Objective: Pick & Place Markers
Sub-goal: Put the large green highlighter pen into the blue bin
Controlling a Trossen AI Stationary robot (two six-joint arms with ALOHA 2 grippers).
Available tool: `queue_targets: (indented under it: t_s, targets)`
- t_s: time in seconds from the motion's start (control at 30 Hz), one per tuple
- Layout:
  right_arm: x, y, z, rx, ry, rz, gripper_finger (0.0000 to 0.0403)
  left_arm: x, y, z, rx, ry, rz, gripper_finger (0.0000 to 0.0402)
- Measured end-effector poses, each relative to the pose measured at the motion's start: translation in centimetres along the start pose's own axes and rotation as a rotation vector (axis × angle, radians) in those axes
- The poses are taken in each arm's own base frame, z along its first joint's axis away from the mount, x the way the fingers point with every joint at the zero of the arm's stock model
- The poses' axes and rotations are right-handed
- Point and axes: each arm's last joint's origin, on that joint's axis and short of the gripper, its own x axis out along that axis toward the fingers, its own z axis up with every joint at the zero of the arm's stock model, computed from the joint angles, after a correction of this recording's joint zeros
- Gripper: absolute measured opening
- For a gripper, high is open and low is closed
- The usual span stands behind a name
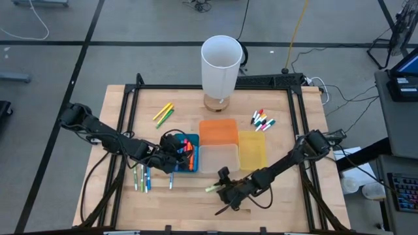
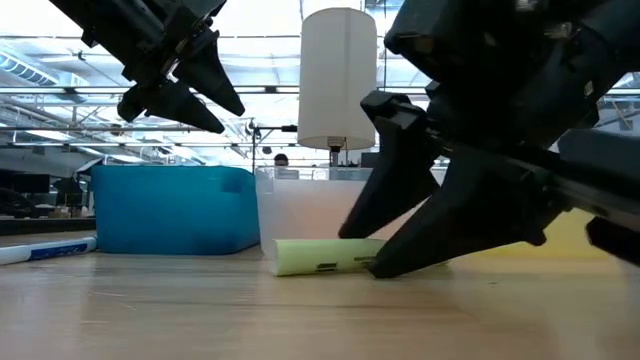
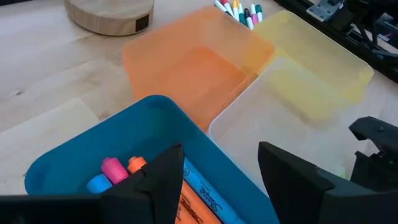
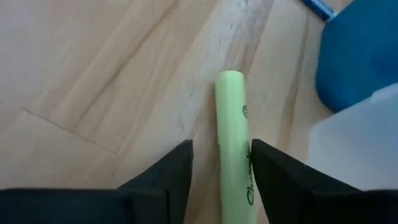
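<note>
Now the right gripper (image 4: 221, 174) is low on the desk (image 1: 130, 117), with its fingers spread on both sides of a light green highlighter (image 4: 232, 130) that lies flat on the wood just in front of the clear bin (image 1: 217, 158). The fingers straddle the pen but a gap remains on one side, so it is not yet pinched. To do this step well, I think the fingers should close evenly, so that the round body does not roll away or turn. It is better to keep the tips very near the wood without scraping it, and to lift only when both sides press firmly.

The left gripper (image 3: 217, 177) hangs over the blue bin (image 3: 93, 155), where orange, pink and blue markers (image 3: 115, 171) already lie; its fingers are spread and hold nothing. More markers lie on the desk: a group beside the yellow bin (image 1: 252, 149) and some near the left arm.
</note>
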Motion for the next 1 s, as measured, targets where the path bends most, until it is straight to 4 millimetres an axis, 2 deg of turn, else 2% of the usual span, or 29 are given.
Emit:
queue_targets:
  t_s: [0.1, 0.3, 0.43, 0.57, 0.67, 0.77, 0.87, 1.0]
  targets:
    - [-0.4, 0.1, 0.2, 0.065, -0.010, 0.078, 0.0125, 0.0, 0.0, 0.0, 0.000, 0.001, -0.001, 0.0212]
    - [-0.6, 0.6, -0.1, 0.122, 0.022, 0.248, 0.0049, 0.0, 0.0, 0.0, 0.000, 0.007, -0.005, 0.0212]
    - [-0.8, 0.9, 0.0, 0.118, 0.012, 0.351, 0.0044, 0.0, 0.0, 0.0, 0.005, 0.008, -0.004, 0.0212]
    - [-1.9, 0.8, 0.6, 0.113, -0.008, 0.357, 0.0044, 0.0, 0.0, 0.0, 0.008, 0.008, -0.004, 0.0212]
    - [-3.6, 0.8, 1.3, 0.102, -0.035, 0.356, 0.0044, 0.0, 0.0, 0.0, 0.008, 0.007, -0.005, 0.0212]
    - [-5.9, 0.9, 2.9, 0.093, -0.132, 0.349, 0.0044, 0.0, 0.0, 0.0, 0.007, 0.008, -0.005, 0.0212]
    - [-8.5, 1.2, 4.0, 0.059, -0.208, 0.292, 0.0044, 0.0, -0.1, 0.1, 0.030, -0.004, -0.014, 0.0212]
    - [-12.0, 1.0, 4.9, 0.032, -0.291, 0.157, 0.0044, -0.3, -1.4, 0.8, 0.128, -0.096, -0.109, 0.0212]
